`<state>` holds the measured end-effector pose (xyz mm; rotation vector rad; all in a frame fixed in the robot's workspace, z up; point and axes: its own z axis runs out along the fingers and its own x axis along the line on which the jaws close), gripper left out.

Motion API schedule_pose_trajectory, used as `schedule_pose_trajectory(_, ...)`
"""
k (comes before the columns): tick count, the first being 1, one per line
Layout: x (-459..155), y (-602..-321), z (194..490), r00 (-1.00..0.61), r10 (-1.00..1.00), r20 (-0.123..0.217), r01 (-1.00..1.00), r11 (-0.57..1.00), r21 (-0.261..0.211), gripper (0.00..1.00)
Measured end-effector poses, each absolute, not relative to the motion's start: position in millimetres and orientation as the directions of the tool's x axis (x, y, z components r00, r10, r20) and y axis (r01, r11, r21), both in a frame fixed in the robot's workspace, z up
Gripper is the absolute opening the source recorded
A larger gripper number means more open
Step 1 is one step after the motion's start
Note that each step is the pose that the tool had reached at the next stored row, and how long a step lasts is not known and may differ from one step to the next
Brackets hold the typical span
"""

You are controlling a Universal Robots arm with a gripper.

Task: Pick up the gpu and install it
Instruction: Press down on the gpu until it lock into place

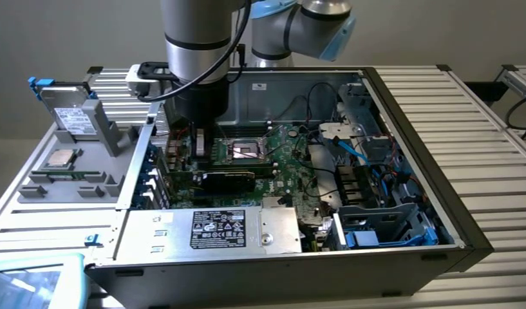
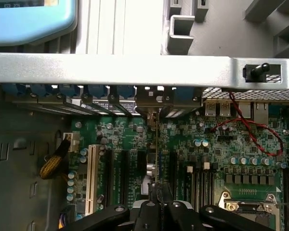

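Inside the open case (image 1: 417, 187), at eleven o'clock of the power supply (image 1: 216, 230), standing on edge over the motherboard (image 2: 216, 154) slots: the gpu (image 2: 156, 144), clamped at its top edge by the closed gripper (image 2: 156, 199).

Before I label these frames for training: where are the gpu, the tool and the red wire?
gpu (image 2: 156, 144), wrist view, thin top edge.
tool (image 2: 157, 199), wrist view, between its fingertips.
red wire (image 2: 260, 139), wrist view, its loop.
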<state>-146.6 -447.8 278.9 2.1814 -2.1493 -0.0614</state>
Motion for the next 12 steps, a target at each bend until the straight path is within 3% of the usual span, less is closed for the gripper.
schedule_pose_trajectory(12,-152.5,-449.0,277.3,0.016,-1.000,0.026,-0.996,-0.014,0.084,0.12)
